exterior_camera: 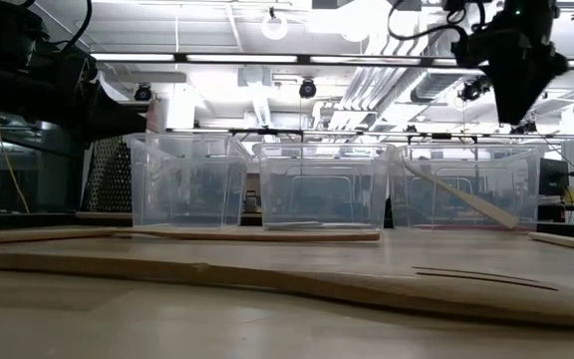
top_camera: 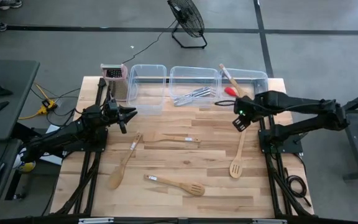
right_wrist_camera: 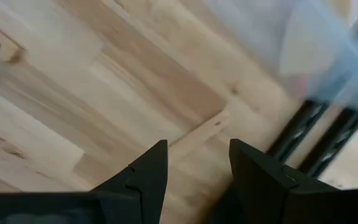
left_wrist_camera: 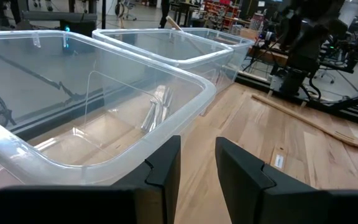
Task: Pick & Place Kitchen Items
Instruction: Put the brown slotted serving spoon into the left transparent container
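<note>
The right pincer (top_camera: 240, 119) hangs spread and empty over a wooden spoon's (top_camera: 237, 157) handle on the counter (top_camera: 216, 193), seemingly lined up to grasp. The left pincer (top_camera: 129, 115), also spread, waits beside the left tub (top_camera: 146, 81).

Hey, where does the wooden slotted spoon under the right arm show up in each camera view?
High view: slotted spoon lies on the table's right side, handle toward the right gripper.
Low view: cannot tell it from the other blurred wood.
Left wrist view: slotted spoon lies on the table by the right arm's base.
Right wrist view: only a handle end shows between the fingers.
Shared landmark: right-hand tub.
</note>
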You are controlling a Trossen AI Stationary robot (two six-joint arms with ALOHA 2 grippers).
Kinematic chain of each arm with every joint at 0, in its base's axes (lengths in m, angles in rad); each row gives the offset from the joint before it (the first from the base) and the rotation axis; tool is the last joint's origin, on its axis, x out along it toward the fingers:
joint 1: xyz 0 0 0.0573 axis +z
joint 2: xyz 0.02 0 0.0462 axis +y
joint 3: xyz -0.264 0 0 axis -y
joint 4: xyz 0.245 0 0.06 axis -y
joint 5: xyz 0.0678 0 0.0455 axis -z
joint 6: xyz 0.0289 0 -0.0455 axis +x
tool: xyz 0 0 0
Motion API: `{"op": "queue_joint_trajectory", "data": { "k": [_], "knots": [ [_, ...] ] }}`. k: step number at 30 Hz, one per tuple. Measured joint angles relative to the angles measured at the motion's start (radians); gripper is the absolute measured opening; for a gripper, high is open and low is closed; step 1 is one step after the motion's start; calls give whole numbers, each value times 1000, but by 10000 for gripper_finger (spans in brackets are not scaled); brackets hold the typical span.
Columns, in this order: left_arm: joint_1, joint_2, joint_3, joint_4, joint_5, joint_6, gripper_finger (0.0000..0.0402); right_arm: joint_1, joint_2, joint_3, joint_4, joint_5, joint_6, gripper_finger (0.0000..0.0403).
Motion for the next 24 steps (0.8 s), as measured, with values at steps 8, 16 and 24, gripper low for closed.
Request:
{"op": "queue_joint_trajectory", "data": {
  "k": [8, 16, 24],
  "knots": [
    [0, 0, 0, 0, 0, 0, 101, 108, 0, -71, 26, -119, 254, 161],
    [0, 0, 0, 0, 0, 0, 101, 215, 0, -134, 15, -227, 760, 158],
    [0, 0, 0, 0, 0, 0, 101, 327, 24, -238, 108, -285, 1027, 194]
  ]
}}
